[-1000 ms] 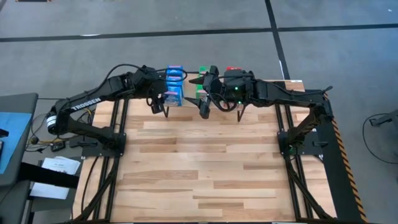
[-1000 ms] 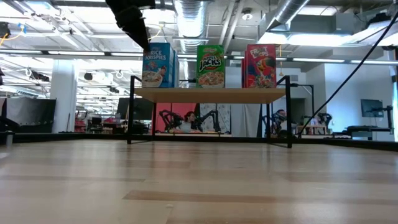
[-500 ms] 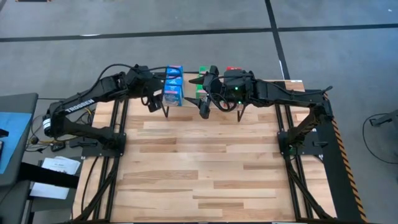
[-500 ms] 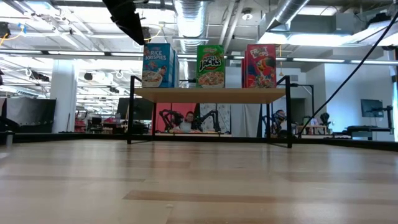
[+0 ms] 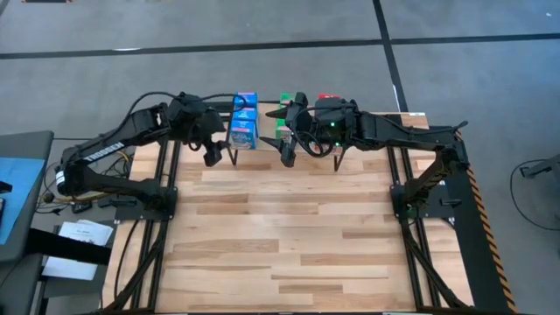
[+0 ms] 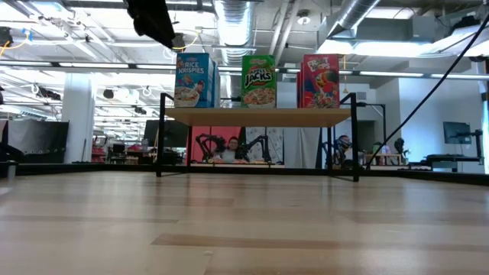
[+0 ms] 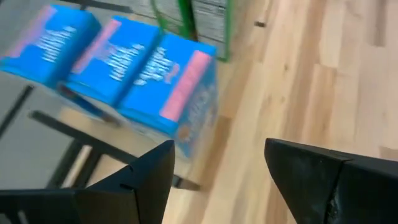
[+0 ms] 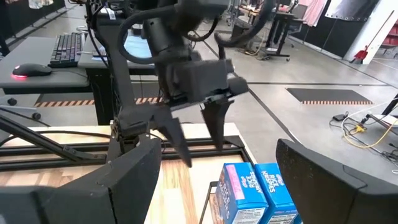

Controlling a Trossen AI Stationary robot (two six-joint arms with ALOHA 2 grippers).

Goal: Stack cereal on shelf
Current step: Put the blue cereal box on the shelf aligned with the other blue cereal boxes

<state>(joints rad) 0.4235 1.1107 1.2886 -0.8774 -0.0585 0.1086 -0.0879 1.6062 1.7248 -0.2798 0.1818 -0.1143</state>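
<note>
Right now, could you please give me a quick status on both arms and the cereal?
Left pincer open, empty, beside blue boxes. Right pincer open, empty, over green boxes. Cereal standing on shelf. Nothing blocking.

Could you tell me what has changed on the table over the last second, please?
The left gripper has drawn back from the blue cereal boxes toward the table's left edge, open and empty, leaving them standing on the shelf. The right gripper has stayed open above the green boxes, and the red boxes and the rest of the shelf look unchanged.
</note>
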